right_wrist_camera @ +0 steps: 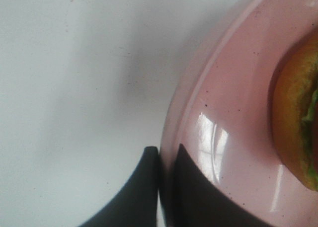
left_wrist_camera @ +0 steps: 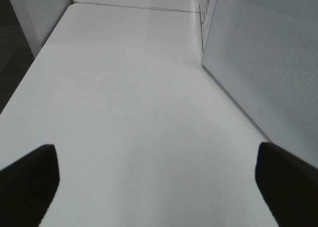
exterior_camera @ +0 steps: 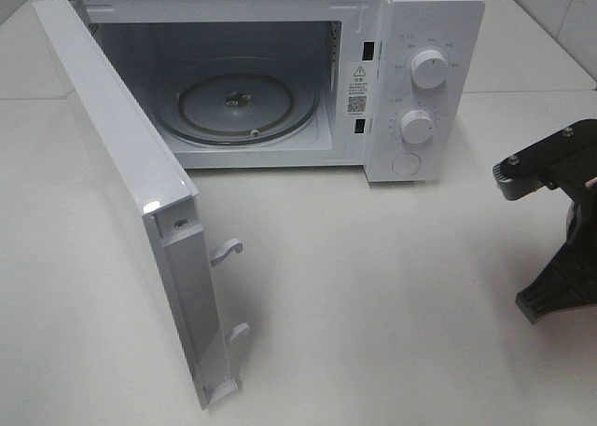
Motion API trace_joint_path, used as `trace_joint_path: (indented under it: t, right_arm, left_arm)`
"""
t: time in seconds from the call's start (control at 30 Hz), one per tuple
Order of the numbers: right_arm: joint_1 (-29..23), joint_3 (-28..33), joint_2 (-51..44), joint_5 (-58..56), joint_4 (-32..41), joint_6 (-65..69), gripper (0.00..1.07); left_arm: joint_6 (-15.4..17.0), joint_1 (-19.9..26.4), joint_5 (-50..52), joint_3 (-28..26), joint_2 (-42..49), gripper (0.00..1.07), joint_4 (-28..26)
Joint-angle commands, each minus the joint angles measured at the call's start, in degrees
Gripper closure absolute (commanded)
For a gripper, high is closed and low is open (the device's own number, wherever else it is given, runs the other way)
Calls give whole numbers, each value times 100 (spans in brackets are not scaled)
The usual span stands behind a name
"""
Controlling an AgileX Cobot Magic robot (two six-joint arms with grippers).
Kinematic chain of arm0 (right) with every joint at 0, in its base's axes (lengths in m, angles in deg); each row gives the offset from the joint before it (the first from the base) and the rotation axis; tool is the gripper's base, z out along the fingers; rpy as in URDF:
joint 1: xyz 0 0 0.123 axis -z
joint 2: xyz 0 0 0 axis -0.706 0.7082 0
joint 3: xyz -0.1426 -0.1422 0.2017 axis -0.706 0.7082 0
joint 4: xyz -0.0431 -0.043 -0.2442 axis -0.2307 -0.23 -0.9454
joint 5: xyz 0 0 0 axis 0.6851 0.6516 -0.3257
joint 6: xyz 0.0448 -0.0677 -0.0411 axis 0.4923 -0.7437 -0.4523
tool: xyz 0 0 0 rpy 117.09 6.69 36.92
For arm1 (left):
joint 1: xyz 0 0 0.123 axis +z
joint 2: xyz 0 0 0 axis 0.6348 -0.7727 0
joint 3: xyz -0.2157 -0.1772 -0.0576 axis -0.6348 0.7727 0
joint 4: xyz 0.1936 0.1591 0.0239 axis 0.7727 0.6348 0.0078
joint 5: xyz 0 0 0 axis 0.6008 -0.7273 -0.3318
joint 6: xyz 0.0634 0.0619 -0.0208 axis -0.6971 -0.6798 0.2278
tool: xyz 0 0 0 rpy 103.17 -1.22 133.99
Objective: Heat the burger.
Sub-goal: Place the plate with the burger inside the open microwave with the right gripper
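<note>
While the microwave [exterior_camera: 434, 25] fills the upper middle of the high view, its door [exterior_camera: 103, 156] hangs wide open and runs from the upper left down towards the lower middle of the frame. Inside we see the glass turntable [exterior_camera: 238, 104] lying bare. Two white knobs [exterior_camera: 429, 69] sit one above the other on the panel at the upper right of the oven. The white table [exterior_camera: 373, 305] takes up the lower half of the frame. At the right edge we see only part of the black right arm [exterior_camera: 560, 230], low over the table and well apart from the oven.

In the left wrist view the left gripper [left_wrist_camera: 156, 157] has its fingers [left_wrist_camera: 30, 182] spread as wide as they go, with nothing between them, above bare tabletop beside the outer face of the door.

In the right wrist view the right gripper [right_wrist_camera: 165, 152] is pinched tight on the rim of the pink plate [right_wrist_camera: 233, 113], one finger on each side of the edge. The burger [right_wrist_camera: 298, 122] rests on that plate, away from the clamped rim. We see only part of its golden bun and a strip of green filling.
</note>
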Motion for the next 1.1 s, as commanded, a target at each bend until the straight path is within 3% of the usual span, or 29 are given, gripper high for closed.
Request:
trace_joint_path:
  t: [0.03,0.8,1.1]
  right_arm:
    - [-350,0,-92,-321,-275,-80,107]
    - [-2326,0,-92,-395,-292,-728,107]
    - [-2395,0,-92,155,-292,-1501,107]
  left_arm:
    - [17,11,6,11,69,7,-29]
    - [17,11,6,11,69,7,-29]
    - [17,11,6,11,69,7,-29]
